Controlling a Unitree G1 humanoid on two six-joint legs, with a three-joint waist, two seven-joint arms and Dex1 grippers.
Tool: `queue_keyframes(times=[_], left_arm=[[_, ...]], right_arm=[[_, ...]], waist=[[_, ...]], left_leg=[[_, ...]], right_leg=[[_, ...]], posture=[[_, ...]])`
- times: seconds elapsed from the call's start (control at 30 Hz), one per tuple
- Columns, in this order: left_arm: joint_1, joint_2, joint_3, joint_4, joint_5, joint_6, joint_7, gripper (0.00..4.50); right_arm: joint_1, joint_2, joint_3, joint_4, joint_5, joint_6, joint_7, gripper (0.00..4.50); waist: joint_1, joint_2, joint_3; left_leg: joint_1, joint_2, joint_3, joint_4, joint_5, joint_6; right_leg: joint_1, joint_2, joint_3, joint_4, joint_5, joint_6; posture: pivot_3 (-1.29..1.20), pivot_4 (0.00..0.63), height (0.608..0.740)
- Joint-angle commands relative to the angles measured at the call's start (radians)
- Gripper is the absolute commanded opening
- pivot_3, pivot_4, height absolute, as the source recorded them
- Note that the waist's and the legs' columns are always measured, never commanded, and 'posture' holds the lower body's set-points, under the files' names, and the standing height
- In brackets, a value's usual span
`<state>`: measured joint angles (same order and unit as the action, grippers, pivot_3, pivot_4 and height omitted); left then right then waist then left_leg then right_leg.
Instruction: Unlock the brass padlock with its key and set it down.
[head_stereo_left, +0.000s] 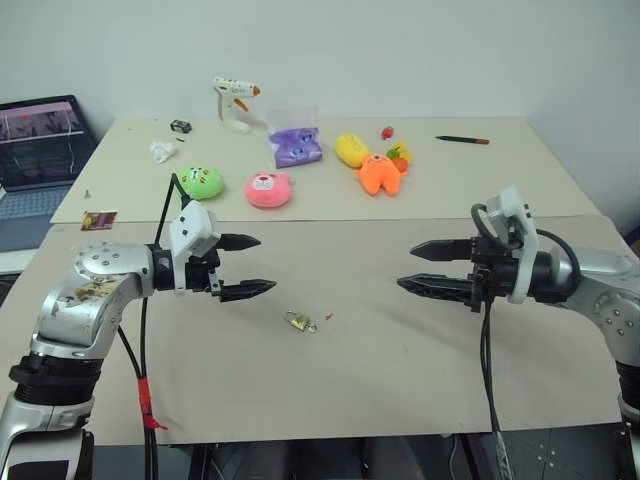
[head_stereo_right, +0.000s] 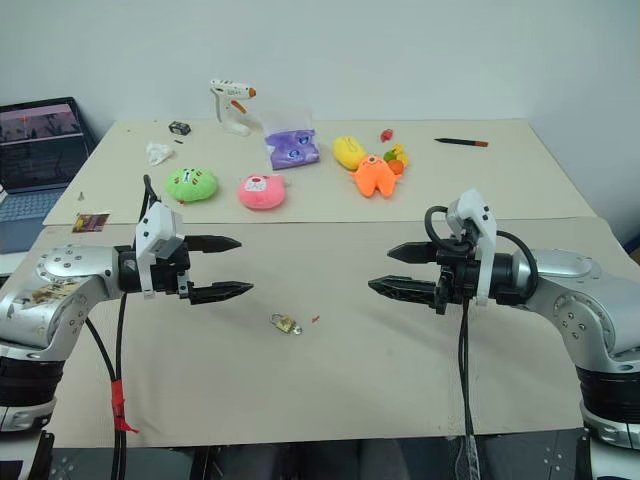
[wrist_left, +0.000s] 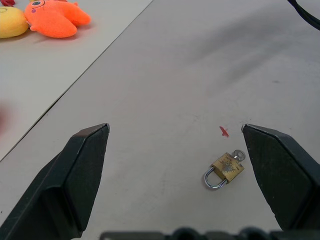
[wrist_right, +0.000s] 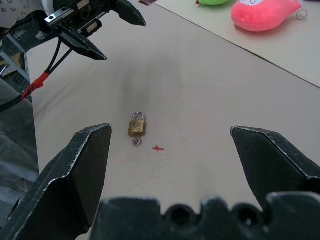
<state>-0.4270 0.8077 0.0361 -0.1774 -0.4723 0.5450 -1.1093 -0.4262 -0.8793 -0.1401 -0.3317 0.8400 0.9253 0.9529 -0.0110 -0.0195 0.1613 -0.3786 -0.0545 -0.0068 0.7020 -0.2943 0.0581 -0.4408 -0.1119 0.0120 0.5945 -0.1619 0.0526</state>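
The table (head_stereo_left: 420, 350) is a wide beige sheet, with soft toys (head_stereo_left: 268, 189), a glue gun (head_stereo_left: 234, 101) and a pen (head_stereo_left: 462, 139) lying far back, well apart from the work. Over the near half hang the 2 arms, facing each other. The left gripper (head_stereo_left: 247, 266) has its fingers spread wide and holds nothing; the right gripper (head_stereo_left: 424, 268) is likewise spread and empty. Between them, on the bare sheet and touching neither, lies the padlock (head_stereo_left: 297, 321), flat, shackle closed, nearer the left gripper and below its fingertips. A small silver key (wrist_left: 239, 155) seems to sit in its base. Just beside it is a red speck (wrist_right: 158, 148). Judging by this, nothing is done yet: grasping, turning the key, and setting down all remain.
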Motion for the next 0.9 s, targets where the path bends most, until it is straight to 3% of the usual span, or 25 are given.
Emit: queue_keyframes(times=[0.03, 0.17, 0.3, 0.5, 0.73, 0.9], left_arm=[[-0.042, 0.003, 0.007, 0.037, 0.008, -0.037, -0.016, 4.5], [-0.162, -0.042, -0.082, 0.219, 0.093, -0.195, -0.096, 4.5], [-0.217, -0.119, -0.143, 0.341, 0.091, -0.378, -0.28, 4.5], [-0.314, -0.208, -0.292, 0.656, 0.23, -0.734, -0.488, 4.5], [-0.475, -0.322, -0.43, 1.044, 0.279, -1.002, -0.505, 4.5], [-0.544, -0.384, -0.501, 1.165, 0.311, -1.128, -0.505, 4.5]], right_arm=[[0.026, -0.043, 0.003, -0.041, -0.049, -0.033, 0.0, 4.47], [0.078, -0.032, -0.012, -0.063, -0.084, -0.042, -0.057, 4.47], [0.152, -0.028, -0.074, -0.153, -0.061, -0.022, -0.108, 4.47], [0.321, -0.004, -0.21, -0.278, -0.025, 0.002, -0.206, 4.47], [0.43, 0.024, -0.305, -0.367, 0.013, 0.009, -0.301, 4.47], [0.472, 0.021, -0.349, -0.397, 0.039, 0.011, -0.343, 4.47]], waist=[[0.0, 0.0, 0.0], [0.019, 0.0, 0.0], [0.022, 0.0, 0.0], [0.023, 0.0, 0.0], [0.021, 0.0, 0.0], [0.024, 0.0, 0.0]], left_leg=[[0.0, 0.0, 0.0, 0.0, 0.0, 0.0], [0.0, 0.0, -0.001, 0.001, 0.0, 0.0], [-0.001, -0.001, 0.001, 0.001, 0.001, -0.001], [-0.003, 0.0, 0.001, 0.002, -0.001, 0.001], [-0.004, 0.0, 0.001, 0.004, -0.002, 0.003], [-0.006, 0.0, 0.001, 0.009, -0.003, 0.006]], right_leg=[[0.0, 0.0, 0.0, 0.0, 0.0, 0.0], [0.001, 0.0, -0.002, 0.0, 0.0, 0.0], [0.001, 0.0, -0.001, 0.0, 0.0, 0.0], [0.0, 0.0, -0.001, 0.0, 0.0, 0.0], [0.0, 0.0, -0.001, -0.001, 0.0, 0.0], [0.001, 0.0, -0.002, 0.0, 0.0, 0.001]], posture=[[0.0, 0.15, 0.739], [0.0, 0.15, 0.739], [0.0, 0.15, 0.739], [0.0, 0.15, 0.739], [0.0, 0.15, 0.739], [0.0, 0.15, 0.739]])
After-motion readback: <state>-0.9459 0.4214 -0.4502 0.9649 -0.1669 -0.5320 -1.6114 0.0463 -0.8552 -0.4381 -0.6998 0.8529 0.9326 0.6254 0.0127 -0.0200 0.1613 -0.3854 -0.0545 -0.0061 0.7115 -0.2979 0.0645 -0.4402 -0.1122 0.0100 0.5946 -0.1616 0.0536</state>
